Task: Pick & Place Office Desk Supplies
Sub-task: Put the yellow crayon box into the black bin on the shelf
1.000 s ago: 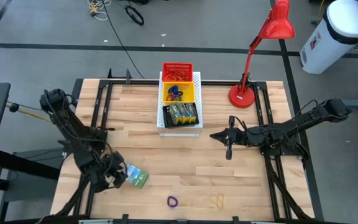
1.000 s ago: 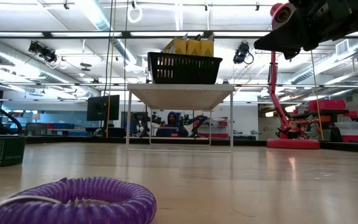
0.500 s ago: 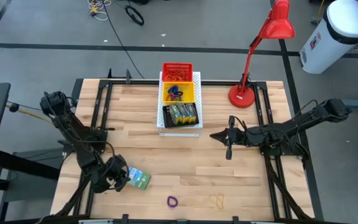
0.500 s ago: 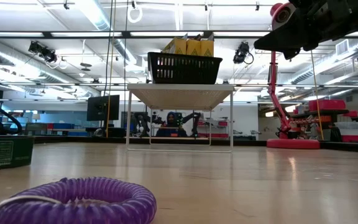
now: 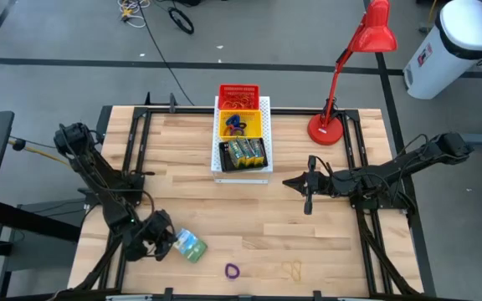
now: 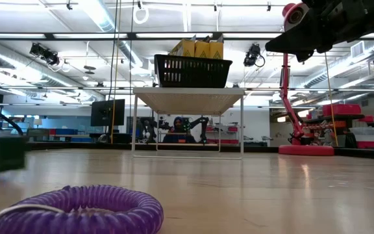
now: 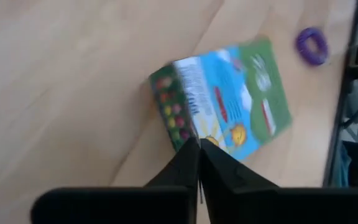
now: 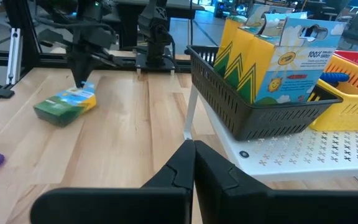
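Note:
A green-and-blue crayon box lies flat on the table near the front left; it also shows in the left wrist view and the right wrist view. My left gripper is shut, its tips at the box's left end, nothing between them. A purple elastic loop and a thin rubber band lie near the front edge. My right gripper hangs shut and empty over mid-table. My left gripper's shut fingertips meet the crayon box at a lower corner of its end face. They slant down from the table's left. The box lies on its broad side on the table. Whether the tips press it or only stand at it, I cannot tell.
At the back middle a white perforated board carries a red basket, a yellow basket and a black basket holding crayon boxes. A red desk lamp stands at the back right.
My left gripper has moved a little toward the table's near edge. The crayon box has slid along the table toward the near edge and to the right, turning slightly; it blurs in the low view.

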Robot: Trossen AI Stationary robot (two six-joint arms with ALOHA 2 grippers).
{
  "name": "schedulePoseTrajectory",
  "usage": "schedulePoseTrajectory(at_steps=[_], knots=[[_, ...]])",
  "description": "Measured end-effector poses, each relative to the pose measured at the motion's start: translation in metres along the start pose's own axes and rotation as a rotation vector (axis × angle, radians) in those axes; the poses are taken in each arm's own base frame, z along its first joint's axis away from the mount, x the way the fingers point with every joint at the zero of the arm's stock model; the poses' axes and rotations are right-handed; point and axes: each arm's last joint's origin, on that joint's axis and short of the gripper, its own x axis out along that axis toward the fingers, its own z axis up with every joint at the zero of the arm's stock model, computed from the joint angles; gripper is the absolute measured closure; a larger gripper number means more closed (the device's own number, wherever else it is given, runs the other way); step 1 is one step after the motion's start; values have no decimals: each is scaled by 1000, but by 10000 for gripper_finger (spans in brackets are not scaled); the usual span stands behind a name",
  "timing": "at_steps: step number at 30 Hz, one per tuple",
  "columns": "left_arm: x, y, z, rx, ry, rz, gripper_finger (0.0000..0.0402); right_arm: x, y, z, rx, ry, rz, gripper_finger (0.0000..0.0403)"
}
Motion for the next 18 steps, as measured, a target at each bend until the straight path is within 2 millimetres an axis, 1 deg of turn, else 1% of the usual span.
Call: schedulePoseTrajectory(at_steps=[3, 6, 13, 18], knots=[[-3, -10, 4, 24, -52, -25, 394, 0, 0, 0, 0, -1, 0, 392], [-5, -22, 13, 41, -111, -37, 394, 0, 0, 1, 3, -6, 0, 392], [-12, -44, 53, 90, -215, -51, 394, 0, 0, 1, 5, -12, 0, 392], [-27, -58, 87, 112, -298, -90, 394, 0, 0, 1, 1, -12, 0, 392]])
